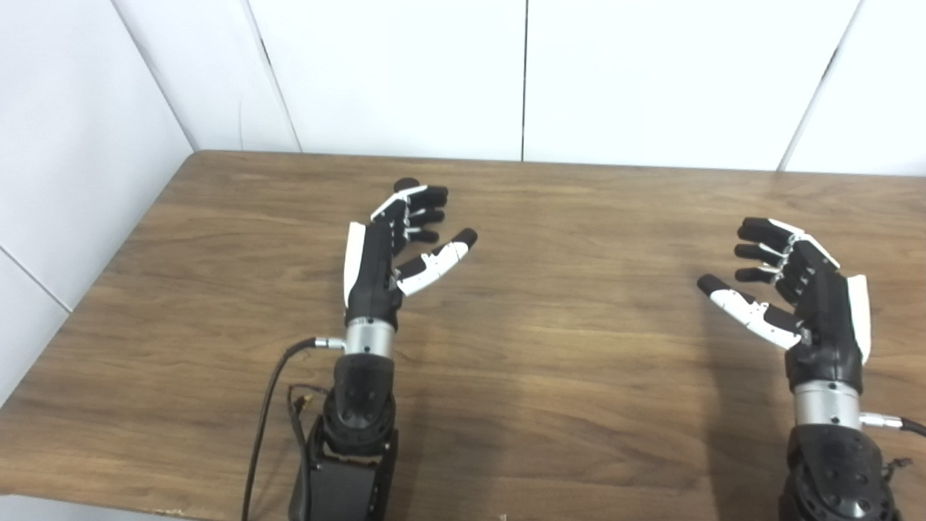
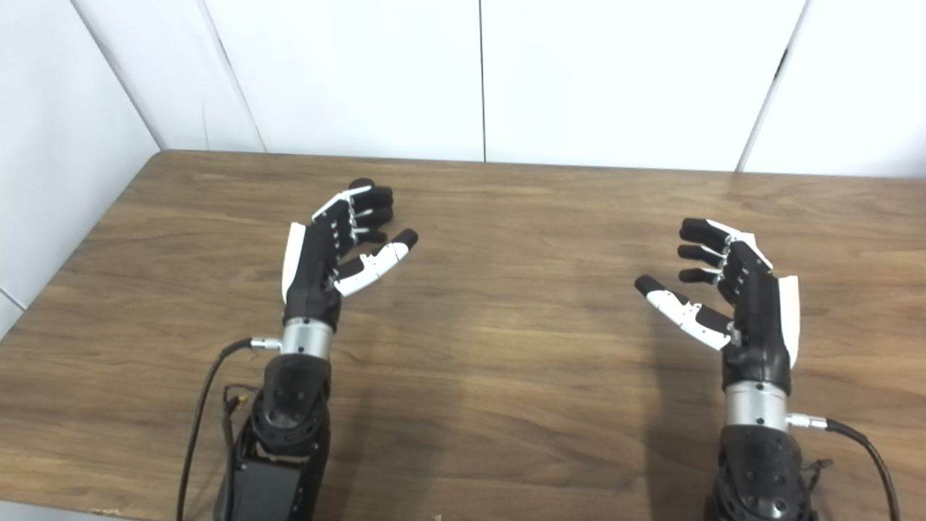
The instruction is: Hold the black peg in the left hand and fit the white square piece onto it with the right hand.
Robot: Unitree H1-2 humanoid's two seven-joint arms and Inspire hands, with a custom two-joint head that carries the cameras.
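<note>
Left hand [image 1: 383, 268] spread, right hand [image 1: 803, 297] spread

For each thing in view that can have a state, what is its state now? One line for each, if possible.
left hand: open, holds nothing, fingers apart, above the table.
right hand: open, holds nothing, palm turned inward.
table: wooden, black peg partly visible on it behind the left hand's fingers, no white square piece visible.

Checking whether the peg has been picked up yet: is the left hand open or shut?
Open. The left hand hovers over the wooden table with fingers and thumb spread apart and nothing between them; the peg shows just behind the fingers in both views.
</note>
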